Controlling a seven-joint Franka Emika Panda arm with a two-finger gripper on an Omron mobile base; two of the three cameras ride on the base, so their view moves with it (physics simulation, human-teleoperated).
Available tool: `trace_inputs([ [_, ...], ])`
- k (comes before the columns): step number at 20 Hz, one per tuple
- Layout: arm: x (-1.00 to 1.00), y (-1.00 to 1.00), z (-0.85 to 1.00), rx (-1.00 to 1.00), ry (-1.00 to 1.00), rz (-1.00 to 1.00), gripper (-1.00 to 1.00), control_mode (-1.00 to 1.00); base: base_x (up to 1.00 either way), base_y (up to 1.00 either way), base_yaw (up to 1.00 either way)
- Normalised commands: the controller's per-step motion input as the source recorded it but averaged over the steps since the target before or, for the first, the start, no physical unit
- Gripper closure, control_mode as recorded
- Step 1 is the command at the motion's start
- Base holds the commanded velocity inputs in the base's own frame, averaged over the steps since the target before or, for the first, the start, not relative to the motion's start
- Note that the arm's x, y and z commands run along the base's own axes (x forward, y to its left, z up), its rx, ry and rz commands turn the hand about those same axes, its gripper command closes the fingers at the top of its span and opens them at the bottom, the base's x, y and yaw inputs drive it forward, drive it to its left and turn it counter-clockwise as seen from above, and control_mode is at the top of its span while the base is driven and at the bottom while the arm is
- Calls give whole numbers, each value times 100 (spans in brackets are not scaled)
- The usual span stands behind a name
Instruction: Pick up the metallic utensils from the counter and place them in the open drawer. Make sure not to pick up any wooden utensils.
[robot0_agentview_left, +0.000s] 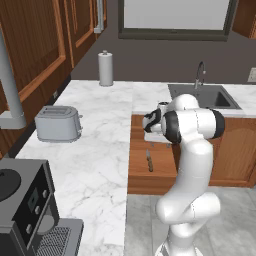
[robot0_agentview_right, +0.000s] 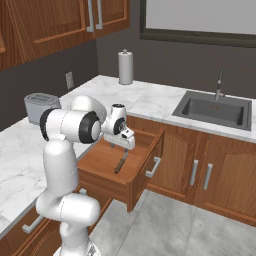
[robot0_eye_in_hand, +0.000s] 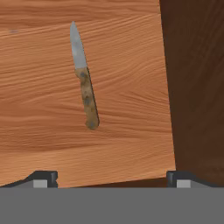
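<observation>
A knife (robot0_eye_in_hand: 85, 94) with a grey blade and a mottled tan handle is seen lying flat on the wood-grain bottom of the open drawer (robot0_agentview_left: 138, 170), so this metallic piece is judged to be already delivered. The end effector (robot0_eye_in_hand: 112, 177) is held above the drawer, looking straight down on the knife; its two finger tips are spread wide apart and nothing is held between them. It is probably kept there because the knife was only just let go, and the open fingers leave the piece free on the drawer floor. In the right base view the knife (robot0_agentview_right: 120, 164) is found near the middle of the drawer (robot0_agentview_right: 137, 181), below the hand, with its blade pointing toward the drawer's back. The drawer is pulled out from under the marble table (robot0_agentview_left: 95, 150), beside the sink (robot0_agentview_left: 210, 97). The all-grey spoon cannot be found, so one more pick is judged to remain.
</observation>
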Motion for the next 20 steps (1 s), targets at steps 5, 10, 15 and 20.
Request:
trace_inputs([
  [5,-95,0,100,-2,-25,-3,-100,-100,0,0,0],
  [10,-79,1,100,-16,-24,0,-100,-100,0,0,0],
  [15,-48,12,76,-13,4,-2,-100,-100,0,0,0],
  [20,-55,1,47,11,4,-12,-100,-100,0,0,0],
])
